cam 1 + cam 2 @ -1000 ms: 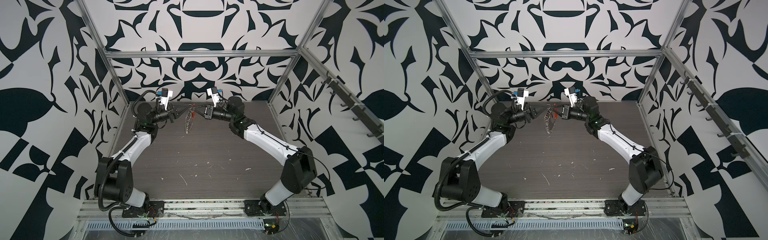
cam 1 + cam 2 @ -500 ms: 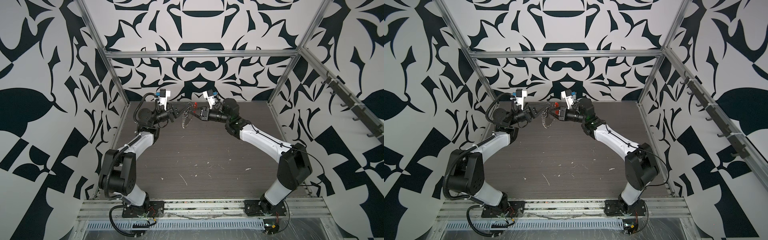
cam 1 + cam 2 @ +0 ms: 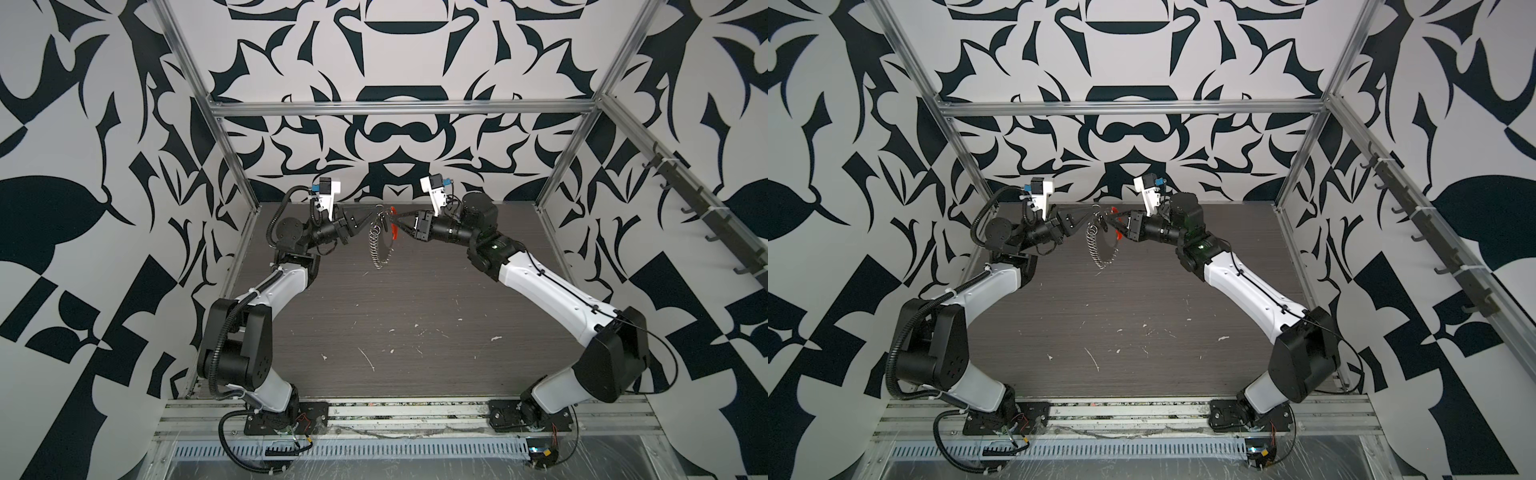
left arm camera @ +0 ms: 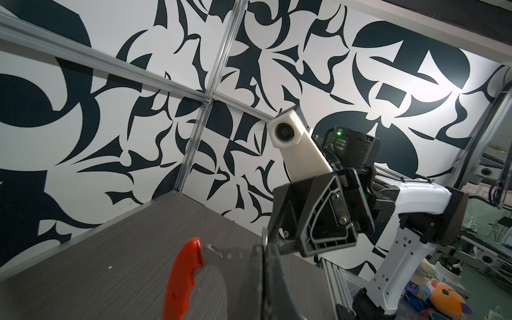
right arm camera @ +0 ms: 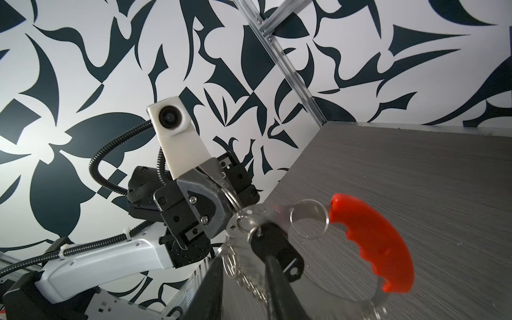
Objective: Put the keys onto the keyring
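My left gripper (image 3: 370,214) clenches the keyring (image 5: 231,195); my right gripper (image 3: 395,221) is released; the keys (image 5: 274,249) hang just left of it, long axis downward.

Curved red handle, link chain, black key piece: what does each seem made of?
Curved red handle: moulded plastic, matt, with ribbed finger grooves along its inner edge. Link chain: silvery metal, glinting in both top views. Black key piece: probably matt plastic, though it is too blurred to be sure.
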`<action>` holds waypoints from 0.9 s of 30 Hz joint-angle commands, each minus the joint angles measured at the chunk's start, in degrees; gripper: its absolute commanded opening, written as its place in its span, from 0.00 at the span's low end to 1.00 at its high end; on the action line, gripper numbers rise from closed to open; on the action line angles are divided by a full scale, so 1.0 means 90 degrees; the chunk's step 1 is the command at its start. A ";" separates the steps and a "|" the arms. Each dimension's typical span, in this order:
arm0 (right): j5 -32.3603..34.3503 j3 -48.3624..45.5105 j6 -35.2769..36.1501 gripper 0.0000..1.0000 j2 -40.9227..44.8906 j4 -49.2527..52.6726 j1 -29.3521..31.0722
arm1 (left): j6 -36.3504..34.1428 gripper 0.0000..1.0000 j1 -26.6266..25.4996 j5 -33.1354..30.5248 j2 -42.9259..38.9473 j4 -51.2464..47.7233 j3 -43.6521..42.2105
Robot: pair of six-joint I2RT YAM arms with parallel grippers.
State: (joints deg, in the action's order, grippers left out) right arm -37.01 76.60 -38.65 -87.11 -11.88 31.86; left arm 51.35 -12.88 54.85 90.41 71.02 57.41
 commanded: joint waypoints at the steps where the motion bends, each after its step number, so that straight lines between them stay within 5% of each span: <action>1: 0.0061 0.0347 0.0161 0.30 -0.0079 -0.0056 0.0004 | 0.0154 0.00 -0.0014 -0.0067 -0.0044 0.0499 0.0025; 15: -0.0292 0.0705 -0.0487 0.29 -0.0934 -0.0799 0.0194 | 0.0165 0.00 -0.0014 -0.0107 -0.0022 0.0629 -0.0064; 27: 0.0978 0.0354 0.0711 0.29 0.0178 0.0636 -0.0054 | 0.0231 0.00 -0.0013 -0.0105 0.0012 0.0734 -0.0099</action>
State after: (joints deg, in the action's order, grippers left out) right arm -31.99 79.81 -36.32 -88.25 -7.55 31.81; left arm 52.29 -12.88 54.83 90.41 73.34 56.71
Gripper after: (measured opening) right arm 0.293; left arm 0.042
